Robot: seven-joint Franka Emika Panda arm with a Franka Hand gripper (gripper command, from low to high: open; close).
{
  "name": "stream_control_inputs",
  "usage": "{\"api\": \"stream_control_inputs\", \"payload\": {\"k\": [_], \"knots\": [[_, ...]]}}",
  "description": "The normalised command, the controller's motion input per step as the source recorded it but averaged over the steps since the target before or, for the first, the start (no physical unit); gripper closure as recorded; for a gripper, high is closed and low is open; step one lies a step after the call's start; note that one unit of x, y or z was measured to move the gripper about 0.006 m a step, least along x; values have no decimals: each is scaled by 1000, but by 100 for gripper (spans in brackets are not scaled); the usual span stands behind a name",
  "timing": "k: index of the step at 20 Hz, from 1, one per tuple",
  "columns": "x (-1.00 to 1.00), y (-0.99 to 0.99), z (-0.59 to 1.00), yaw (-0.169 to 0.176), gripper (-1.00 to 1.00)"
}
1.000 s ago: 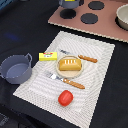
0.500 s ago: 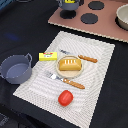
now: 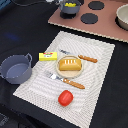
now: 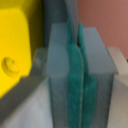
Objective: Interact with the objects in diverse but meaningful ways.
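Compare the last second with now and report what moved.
Only the gripper and the far pot moved in the exterior view. The bread loaf sits on its plate on the placemat, the tomato and butter block lie where they were, and the empty pot stays off the mat. The far pot holding the cheese wedge has been lowered slightly. The wrist view shows the pincer shut.

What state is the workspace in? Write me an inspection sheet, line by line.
Surface: dark table, striped placemat on it.
Job's things: bread loaf mid-mat; butter block beside it; tomato near the mat's edge; grey-blue pot off the mat; second pot held just above the stove board, cheese wedge inside.
Clutter: fork and knife flanking the loaf.
Grippers: gripper jaws look shut on the second pot's wall.
Cables: a dark one across the top-left corner of the exterior view.
Surroundings: stove board with black burners.
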Motion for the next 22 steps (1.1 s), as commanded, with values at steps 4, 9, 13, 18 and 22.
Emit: {"api": "stream_control_inputs", "payload": {"k": [4,9,13,18,22], "knots": [[-92,0,-294,47,100],[-119,0,40,65,-100],[-17,0,596,22,-100],[0,17,1000,19,-100],[0,0,1000,15,-100]]}}
